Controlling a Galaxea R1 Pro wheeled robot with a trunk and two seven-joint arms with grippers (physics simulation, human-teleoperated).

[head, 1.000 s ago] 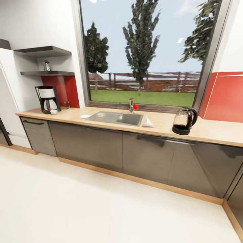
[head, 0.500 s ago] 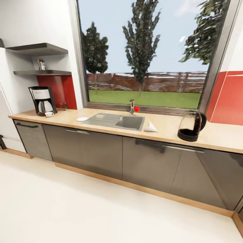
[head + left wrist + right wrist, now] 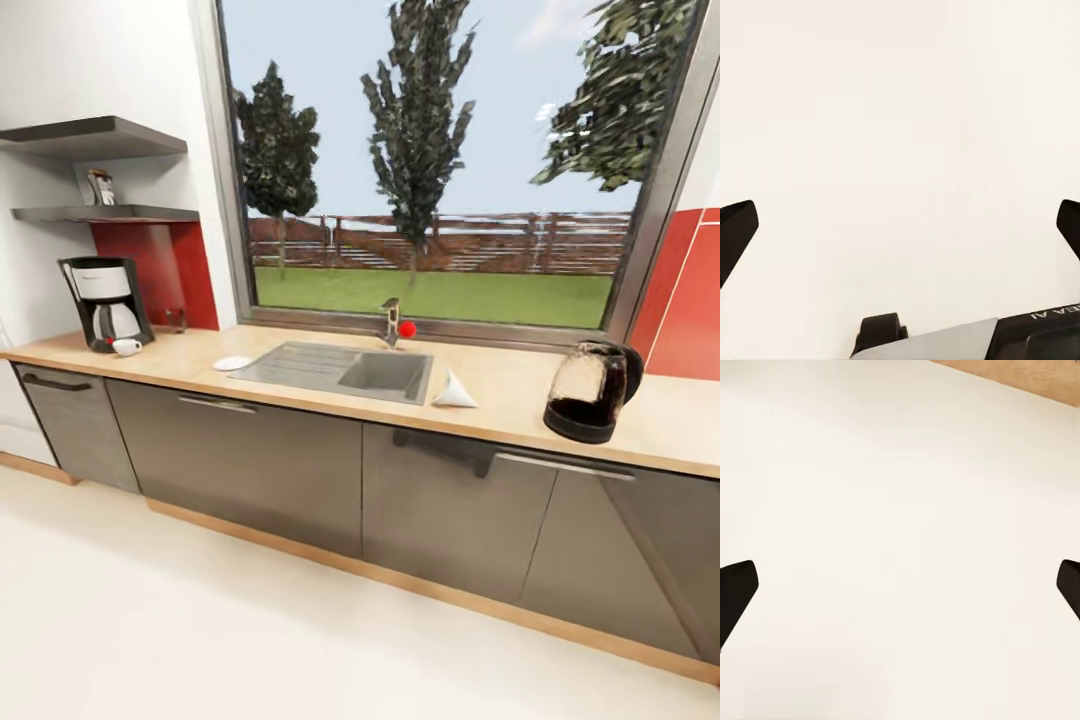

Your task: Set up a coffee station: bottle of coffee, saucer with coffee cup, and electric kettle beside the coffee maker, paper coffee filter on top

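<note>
Sunny kitchen with a long wood countertop (image 3: 520, 385) under a big window. At nine o'clock stands the coffee maker (image 3: 103, 303), with the coffee cup (image 3: 127, 346) touching its front. At three o'clock sits the electric kettle (image 3: 592, 391). It looks heavy and breakable, so grab its black handle. Left end effector (image 3: 900, 225) and right end effector (image 3: 900, 585) both have fingers wide apart, holding nothing.

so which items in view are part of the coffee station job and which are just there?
Job items:
coffee maker
coffee cup
saucer
paper coffee filter
electric kettle
bottle of coffee on the kitchen shelf
kitchen countertop

Just there:
sink
faucet
upper shelf
small dark item by the backsplash, too small to identify
</note>
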